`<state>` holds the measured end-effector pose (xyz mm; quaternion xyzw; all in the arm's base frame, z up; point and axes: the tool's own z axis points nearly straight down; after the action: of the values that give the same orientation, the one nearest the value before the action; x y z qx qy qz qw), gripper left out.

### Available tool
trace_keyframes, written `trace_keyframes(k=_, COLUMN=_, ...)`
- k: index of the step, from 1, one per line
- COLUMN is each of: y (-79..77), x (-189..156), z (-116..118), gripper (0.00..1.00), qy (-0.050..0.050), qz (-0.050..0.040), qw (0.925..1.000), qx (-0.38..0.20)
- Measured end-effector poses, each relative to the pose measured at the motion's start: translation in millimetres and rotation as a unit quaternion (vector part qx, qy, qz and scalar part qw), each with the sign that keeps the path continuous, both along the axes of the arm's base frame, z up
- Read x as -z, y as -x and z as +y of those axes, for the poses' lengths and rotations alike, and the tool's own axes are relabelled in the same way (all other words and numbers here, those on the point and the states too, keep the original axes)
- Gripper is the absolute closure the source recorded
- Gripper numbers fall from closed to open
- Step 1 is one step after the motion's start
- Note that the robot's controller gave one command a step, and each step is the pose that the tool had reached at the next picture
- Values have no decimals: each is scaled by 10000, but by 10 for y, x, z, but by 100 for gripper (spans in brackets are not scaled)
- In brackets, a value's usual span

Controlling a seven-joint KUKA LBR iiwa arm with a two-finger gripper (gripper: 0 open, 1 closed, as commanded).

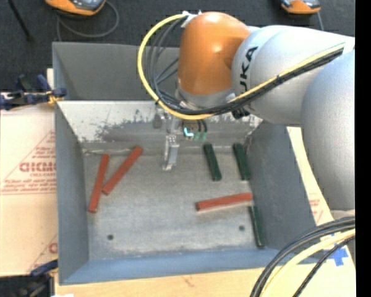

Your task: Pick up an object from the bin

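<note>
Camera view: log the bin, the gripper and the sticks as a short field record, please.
bin: grey metal
gripper: low by the back wall, over bare floor
held: nothing seen
nearest: slanted red stick at view's left, inner green stick at view's right
others: left red stick, outer green stick, flat red stick, corner green stick

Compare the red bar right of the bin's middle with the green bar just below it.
The red bar lies almost level across the view; the green bar runs nearly upright in it. The red bar sits on open floor; the green bar lies by the right wall. Both are slim, straight and flat-lying.
</note>
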<state>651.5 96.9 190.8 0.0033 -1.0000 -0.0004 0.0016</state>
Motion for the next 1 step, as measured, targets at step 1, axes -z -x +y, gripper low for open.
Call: trace_keyframes(k=1, y=47, x=1230, z=194, gripper=0, qy=-4, qz=-16, qw=9997, qx=227)
